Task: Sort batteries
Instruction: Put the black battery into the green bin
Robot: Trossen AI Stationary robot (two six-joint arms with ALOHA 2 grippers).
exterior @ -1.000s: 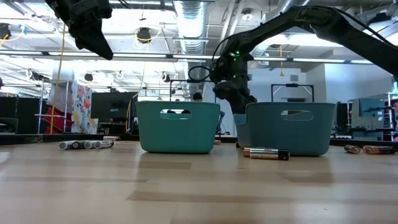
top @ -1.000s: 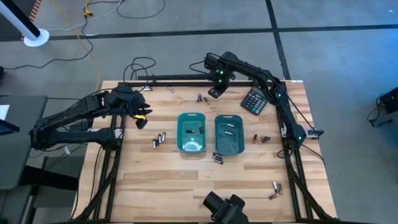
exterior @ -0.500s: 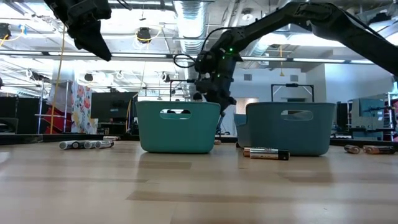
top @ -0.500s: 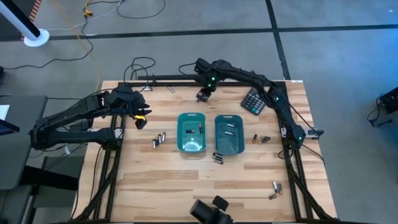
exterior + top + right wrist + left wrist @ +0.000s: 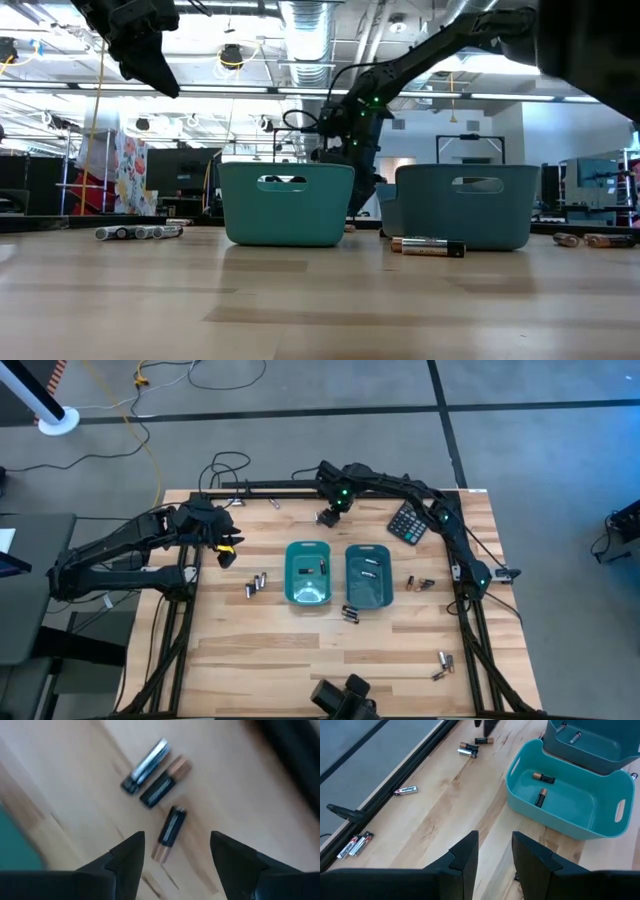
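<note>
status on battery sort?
Right tool open over three loose batteries behind the trays. Left tool parked high, empty. Nothing in the way.

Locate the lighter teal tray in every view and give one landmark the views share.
High view: lighter teal tray, center, left of the darker tray.
Low view: left of the two.
Left wrist view: upper right, two batteries inside.
Right wrist view: a teal edge at the left, too little to tell.
Landmark: the darker tray beside it.

One camera looks straight down on the table (image 5: 300, 650); another sits level at tabletop height. Both share the two teal trays (image 5: 287, 203), and wrist cameras peer closely past their fingers (image 5: 125, 857).
</note>
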